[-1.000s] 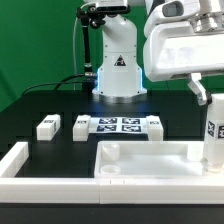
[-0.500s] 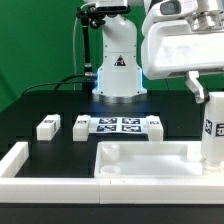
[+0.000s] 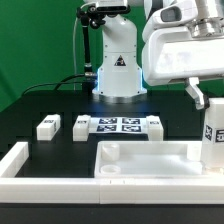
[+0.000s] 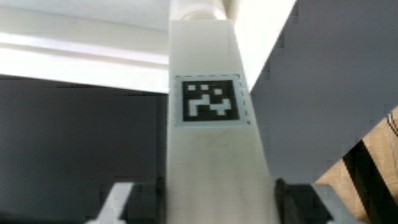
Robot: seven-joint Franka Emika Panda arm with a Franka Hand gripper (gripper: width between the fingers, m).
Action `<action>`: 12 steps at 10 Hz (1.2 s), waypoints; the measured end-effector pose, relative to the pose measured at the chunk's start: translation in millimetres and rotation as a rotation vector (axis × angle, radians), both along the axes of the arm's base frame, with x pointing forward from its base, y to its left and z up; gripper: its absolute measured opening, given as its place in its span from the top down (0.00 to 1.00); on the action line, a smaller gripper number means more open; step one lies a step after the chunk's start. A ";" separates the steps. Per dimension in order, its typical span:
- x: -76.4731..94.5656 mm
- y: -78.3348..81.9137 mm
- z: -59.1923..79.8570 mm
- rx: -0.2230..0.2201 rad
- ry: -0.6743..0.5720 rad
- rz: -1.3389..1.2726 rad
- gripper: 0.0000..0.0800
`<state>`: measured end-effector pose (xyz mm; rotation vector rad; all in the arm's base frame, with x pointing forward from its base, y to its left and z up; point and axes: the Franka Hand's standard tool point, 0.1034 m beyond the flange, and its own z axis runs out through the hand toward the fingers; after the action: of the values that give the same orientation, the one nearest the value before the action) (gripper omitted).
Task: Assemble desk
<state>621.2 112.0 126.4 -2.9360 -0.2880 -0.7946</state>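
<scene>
The desk top is a wide white tray with a raised rim, lying at the front of the black table. My gripper is shut on a white leg and holds it upright over the tray's corner at the exterior view's right. In the wrist view the tagged leg runs between my two fingers, which press on both its sides; the gripper is closed on it. The leg's lower end is hidden behind the tray rim. Two loose legs lie behind the tray at the left.
The marker board lies in front of the robot base, with another small white block at its right end. White border rails run along the left and front of the table.
The held leg and gripper have shifted slightly; the leg now sits a little lower at the tray's right corner than half a second ago. The loose legs have not moved.
</scene>
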 end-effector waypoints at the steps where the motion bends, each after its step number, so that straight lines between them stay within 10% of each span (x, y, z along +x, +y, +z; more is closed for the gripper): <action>1: -0.6 0.0 -1.9 0.000 0.003 0.000 0.64; 5: -0.5 -0.2 -1.8 0.000 0.003 -0.001 0.64; 7: -0.6 -0.1 -2.0 0.000 0.003 -0.001 0.55; 9: -0.6 -0.1 -2.0 0.000 0.003 -0.001 0.21; 12: -0.7 -0.1 -2.0 0.000 0.003 -0.001 0.19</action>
<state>620.6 111.8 124.5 -2.9371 -0.2868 -0.7896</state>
